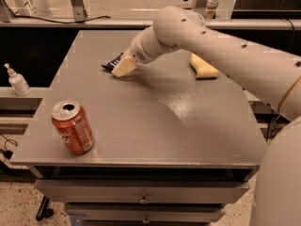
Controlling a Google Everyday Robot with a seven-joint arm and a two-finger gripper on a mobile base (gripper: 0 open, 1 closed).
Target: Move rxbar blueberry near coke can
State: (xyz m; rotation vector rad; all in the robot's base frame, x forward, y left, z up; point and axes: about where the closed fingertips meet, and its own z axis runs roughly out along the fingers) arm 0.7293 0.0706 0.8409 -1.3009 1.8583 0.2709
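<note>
The rxbar blueberry (111, 62), a dark navy-blue wrapper, lies flat on the grey table (155, 117) in its far left part. Only its left end shows; the rest is hidden under my gripper. My gripper (123, 67) is down at the table surface, right over the bar's right end, at the end of the cream arm that comes in from the right. The coke can (73, 127), red-orange with a silver top and a drinking hole, stands upright near the table's front left corner, well apart from the bar and the gripper.
A yellow sponge (203, 67) lies on the table's far right part, behind the arm. A small white pump bottle (17, 81) stands on a ledge left of the table. Drawers sit below the table's front edge.
</note>
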